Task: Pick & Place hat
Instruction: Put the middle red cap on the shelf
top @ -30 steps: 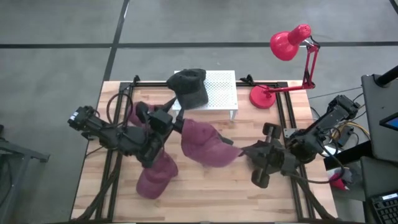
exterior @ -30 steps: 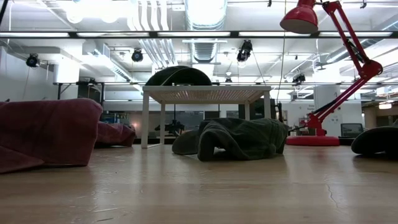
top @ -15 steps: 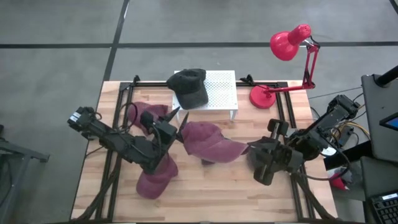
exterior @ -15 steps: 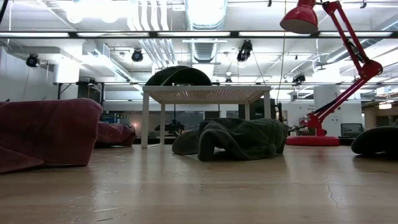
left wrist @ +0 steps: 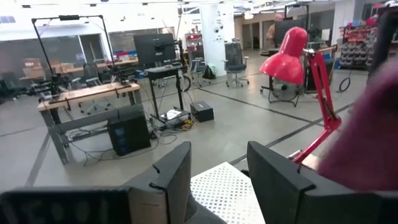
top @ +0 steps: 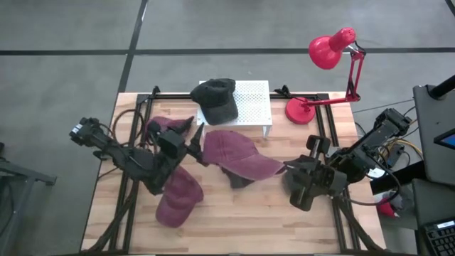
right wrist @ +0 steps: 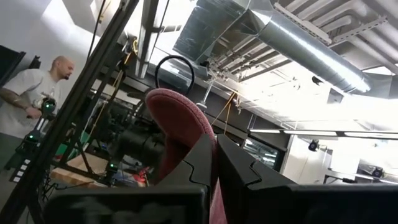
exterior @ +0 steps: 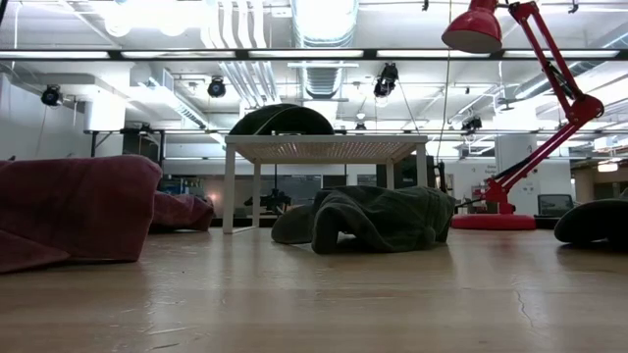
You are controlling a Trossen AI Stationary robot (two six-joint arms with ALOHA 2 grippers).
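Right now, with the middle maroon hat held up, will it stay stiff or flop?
Probably stiff: the hat hangs in the air, its crown smooth and keeping its shape while the right gripper pinches its brim. Likely light, being thin cloth around a hollow crown. Unlikely to roll or slip.

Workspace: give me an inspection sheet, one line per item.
Surface: wooden table, bare at the front.
Job's things: maroon hat at centre, its brim pinched in the shut right gripper; dark hat on the white perforated stand; second maroon hat front left.
Clutter: red desk lamp at the back right.
Grippers: left gripper open, beside the maroon hat's crown.
Cables: loops by the left arm.
Surroundings: person standing beyond the table; desks and chairs.
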